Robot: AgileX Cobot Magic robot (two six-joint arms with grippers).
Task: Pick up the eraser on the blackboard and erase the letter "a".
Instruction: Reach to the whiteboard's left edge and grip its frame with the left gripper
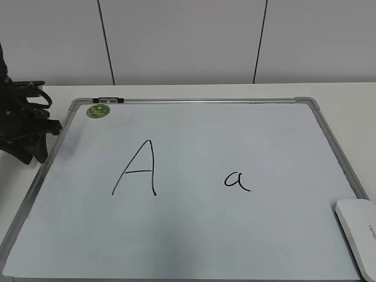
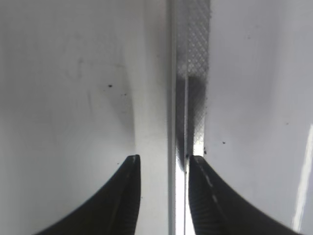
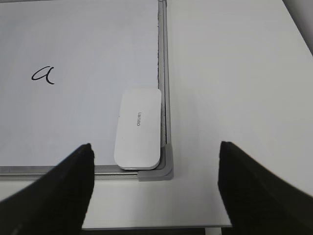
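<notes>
The blackboard [image 1: 188, 235] is a pale whiteboard with a grey frame, lying flat on the table. It bears a capital "A" [image 1: 138, 168] and the small letter "a" [image 1: 237, 180], which the right wrist view also shows [image 3: 43, 75]. The white eraser [image 1: 359, 233] lies in the board's near right corner, seen in the right wrist view [image 3: 139, 128]. My right gripper [image 3: 155, 155] is open wide, above and just short of the eraser. My left gripper [image 2: 163, 164] is open over the board's left frame; its arm [image 1: 23, 126] sits at the left edge.
A round green magnet [image 1: 98, 110] and a small black clip [image 1: 108, 100] sit at the board's far left corner. The white table [image 3: 234, 88] extends to the right of the board; its front edge lies close below the board's near corner.
</notes>
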